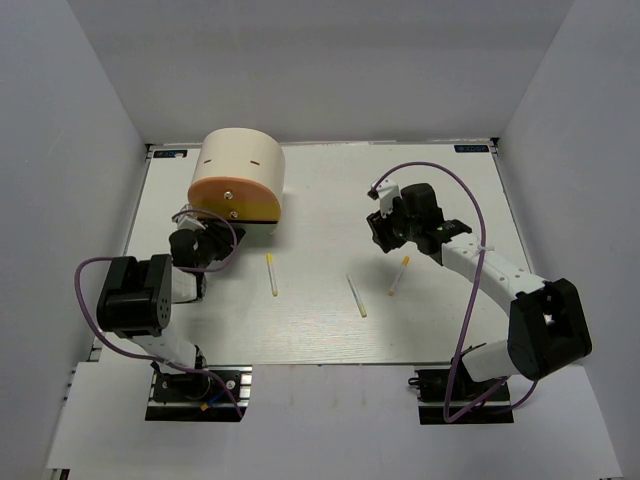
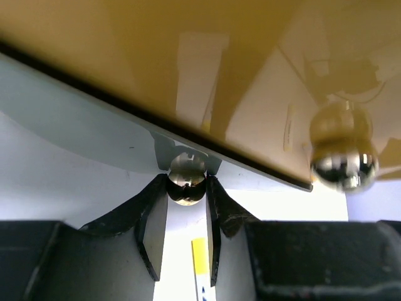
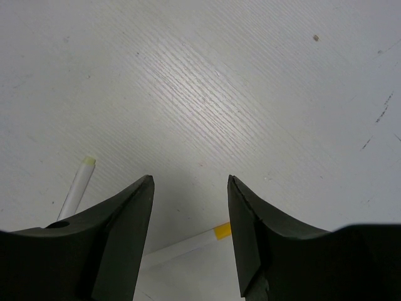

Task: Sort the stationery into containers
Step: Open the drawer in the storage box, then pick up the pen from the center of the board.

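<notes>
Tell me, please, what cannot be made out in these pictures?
- Drawer contents: every view, hidden inside the cream half-cylinder organiser.
- Left pincer, shut on a small round metal knob: in the top view, covered by its own wrist and cable.
- Second metal knob: left wrist view, blurred.
- Thin pale yellow-tipped stick and yellow-banded stick: right wrist view, near ends hidden behind the open right pincer.
</notes>
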`<state>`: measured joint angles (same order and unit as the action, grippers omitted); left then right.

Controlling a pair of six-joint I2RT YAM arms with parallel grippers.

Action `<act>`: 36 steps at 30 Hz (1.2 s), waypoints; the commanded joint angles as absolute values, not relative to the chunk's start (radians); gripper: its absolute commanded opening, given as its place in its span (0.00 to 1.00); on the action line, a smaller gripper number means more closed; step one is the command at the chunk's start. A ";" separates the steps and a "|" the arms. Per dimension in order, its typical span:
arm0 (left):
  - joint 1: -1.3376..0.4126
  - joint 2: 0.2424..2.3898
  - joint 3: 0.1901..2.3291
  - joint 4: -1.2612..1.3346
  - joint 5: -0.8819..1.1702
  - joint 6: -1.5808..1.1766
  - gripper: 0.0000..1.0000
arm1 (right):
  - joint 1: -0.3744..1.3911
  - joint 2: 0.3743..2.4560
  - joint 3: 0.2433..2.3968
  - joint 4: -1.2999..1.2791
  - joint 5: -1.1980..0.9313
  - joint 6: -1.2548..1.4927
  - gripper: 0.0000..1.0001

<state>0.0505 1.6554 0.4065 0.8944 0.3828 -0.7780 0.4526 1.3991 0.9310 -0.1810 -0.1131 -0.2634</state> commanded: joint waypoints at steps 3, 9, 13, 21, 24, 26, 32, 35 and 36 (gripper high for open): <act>0.055 1.559 0.290 0.936 0.396 -0.776 0.21 | 0.449 1.393 0.937 -0.158 -0.143 -0.272 0.60; 0.055 1.434 0.204 0.876 0.396 -0.785 0.21 | 0.449 1.413 0.945 -0.176 -0.182 -0.282 0.90; 0.055 1.358 0.172 0.836 0.370 -0.775 0.42 | 0.451 1.416 0.943 -0.187 -0.256 -0.298 0.90; 0.055 1.241 0.201 0.672 0.345 -0.707 1.00 | 0.449 1.431 0.954 -0.244 -0.316 -0.270 0.76; 0.037 1.129 0.233 0.520 0.334 -0.667 1.00 | 0.452 1.445 0.951 -0.262 -0.319 -0.256 0.58; 0.037 1.030 0.268 0.349 0.325 -0.634 1.00 | 0.454 1.454 0.950 -0.297 -0.327 -0.249 0.39; 0.028 0.806 0.385 -0.111 0.262 -0.514 1.00 | 0.494 1.512 0.959 -0.390 -0.362 -0.213 0.44; 0.028 0.730 0.431 -0.230 0.274 -0.474 1.00 | 0.526 1.539 0.985 -0.416 -0.365 -0.195 0.48; 0.028 0.721 0.451 -0.254 0.275 -0.459 1.00 | 0.547 1.551 0.989 -0.419 -0.361 -0.187 0.49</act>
<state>0.0307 0.7586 0.3946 -0.0296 0.2844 -0.5392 0.5137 1.5349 0.9390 -0.3698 -0.3367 -0.2207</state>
